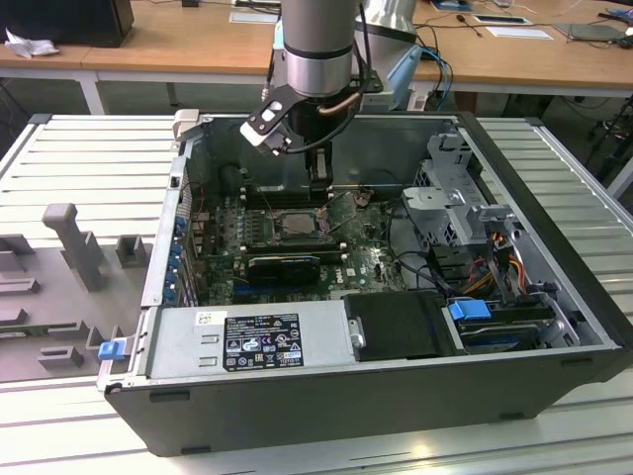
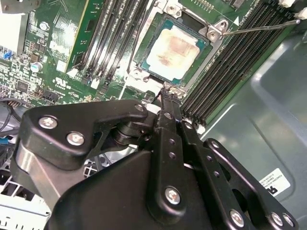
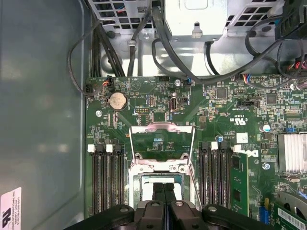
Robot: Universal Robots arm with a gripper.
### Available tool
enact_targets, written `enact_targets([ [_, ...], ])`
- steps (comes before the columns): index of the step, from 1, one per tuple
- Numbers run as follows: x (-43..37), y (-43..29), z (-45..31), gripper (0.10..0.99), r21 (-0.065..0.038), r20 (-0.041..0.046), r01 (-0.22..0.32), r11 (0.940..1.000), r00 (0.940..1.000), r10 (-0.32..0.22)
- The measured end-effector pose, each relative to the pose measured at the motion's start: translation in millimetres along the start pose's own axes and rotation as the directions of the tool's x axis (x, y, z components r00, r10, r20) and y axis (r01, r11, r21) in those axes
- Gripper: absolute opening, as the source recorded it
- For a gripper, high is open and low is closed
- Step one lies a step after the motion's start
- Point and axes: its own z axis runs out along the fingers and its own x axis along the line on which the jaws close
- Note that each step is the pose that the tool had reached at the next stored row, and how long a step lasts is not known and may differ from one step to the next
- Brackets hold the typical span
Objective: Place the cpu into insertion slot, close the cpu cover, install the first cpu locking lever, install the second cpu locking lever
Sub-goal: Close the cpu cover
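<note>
The cpu (image 2: 172, 50) lies flat in its socket on the green motherboard (image 3: 225, 110), its pale metal top stained; it also shows in the exterior view as the cpu (image 1: 297, 224). The cpu cover (image 3: 162, 128), a silvery frame with a square window, is swung open and lies back on the board beyond the socket. My gripper (image 2: 166, 90) is shut with nothing between its fingers. Its tip is just above the hinge edge of the socket, as in gripper (image 3: 163, 186) and gripper (image 1: 318, 193). A thin locking lever (image 2: 259, 28) sticks out from a socket corner, unlatched.
Black memory slots (image 2: 120, 33) flank the socket on both sides. A grey drive cage (image 1: 460, 193) and cables (image 3: 158, 33) crowd one end of the case. The power supply (image 1: 247, 336) sits at the front, and a finned heat sink (image 3: 292, 153) is nearby.
</note>
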Motion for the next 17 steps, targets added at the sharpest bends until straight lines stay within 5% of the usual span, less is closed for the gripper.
enact_targets([
  [10, 0.1, 3.0, -1.7, 0.106, 0.0, 0.0001, 0.0, 1.0, 1.0, 0.0],
  [17, 0.5, 20.2, -1.6, 0.106, 0.003, 0.0001, 0.0, 1.0, 1.0, 0.0],
])
